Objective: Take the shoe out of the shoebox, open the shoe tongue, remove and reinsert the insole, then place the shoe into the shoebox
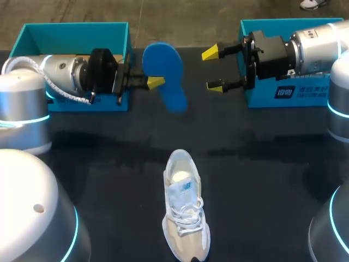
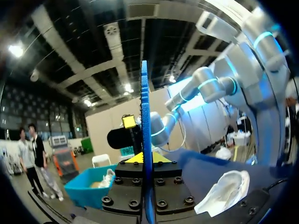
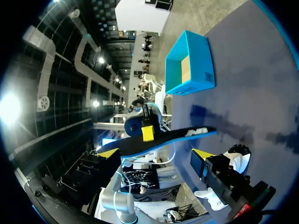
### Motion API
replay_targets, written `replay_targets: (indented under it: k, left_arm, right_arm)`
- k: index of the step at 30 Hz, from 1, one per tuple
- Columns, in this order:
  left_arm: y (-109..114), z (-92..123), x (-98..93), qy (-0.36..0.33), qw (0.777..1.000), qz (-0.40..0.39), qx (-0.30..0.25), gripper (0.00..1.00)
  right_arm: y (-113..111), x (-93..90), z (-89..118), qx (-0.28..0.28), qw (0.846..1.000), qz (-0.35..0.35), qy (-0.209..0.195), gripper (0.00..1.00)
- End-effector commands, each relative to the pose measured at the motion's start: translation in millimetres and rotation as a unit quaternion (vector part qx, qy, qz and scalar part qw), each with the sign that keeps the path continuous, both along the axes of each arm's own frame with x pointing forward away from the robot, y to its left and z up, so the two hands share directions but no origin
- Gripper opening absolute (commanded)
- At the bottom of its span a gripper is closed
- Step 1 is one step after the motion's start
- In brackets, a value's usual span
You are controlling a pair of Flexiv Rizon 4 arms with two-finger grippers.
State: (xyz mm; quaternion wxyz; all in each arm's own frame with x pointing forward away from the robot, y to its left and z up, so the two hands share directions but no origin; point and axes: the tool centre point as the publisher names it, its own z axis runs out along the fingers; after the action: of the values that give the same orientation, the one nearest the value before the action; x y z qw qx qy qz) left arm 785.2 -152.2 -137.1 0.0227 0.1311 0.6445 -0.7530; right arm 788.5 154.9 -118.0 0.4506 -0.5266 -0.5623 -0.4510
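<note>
A white sneaker (image 1: 185, 210) lies on the dark table near its front edge, toe toward me. My left gripper (image 1: 155, 82) is shut on a blue insole (image 1: 166, 73) and holds it in the air over the table's back. In the left wrist view the insole (image 2: 145, 116) is seen edge-on between the fingers, with the sneaker (image 2: 226, 191) off to one side. My right gripper (image 1: 214, 69) is open and faces the insole from the right without touching it. From the right wrist, the insole (image 3: 163, 138) hangs ahead of the open gripper (image 3: 156, 154).
A teal shoebox (image 1: 76, 33) stands at the back left behind my left arm, open at the top. A second teal box (image 1: 262, 33) stands at the back right under my right arm. Bare table lies between the boxes and the sneaker.
</note>
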Motion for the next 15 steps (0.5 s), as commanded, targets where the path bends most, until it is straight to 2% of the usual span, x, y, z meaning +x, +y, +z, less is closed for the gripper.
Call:
replay_targets:
  k: [1, 7, 15]
  left_arm:
    - [3.9, 6.2, -9.3, 0.158, 0.987, 0.016, 0.038, 0.00]
    - [4.3, 13.3, -12.4, 0.269, 0.963, 0.004, 0.028, 0.00]
    - [5.1, 7.6, -10.4, 0.414, 0.910, 0.018, -0.015, 0.00]
  right_arm:
    - [0.9, -0.3, 0.2, -0.002, 1.000, -0.001, 0.001, 1.00]
    - [0.9, -0.3, 0.2, -0.002, 1.000, -0.001, 0.001, 1.00]
    - [0.9, -0.3, 0.2, -0.002, 1.000, -0.001, 0.001, 1.00]
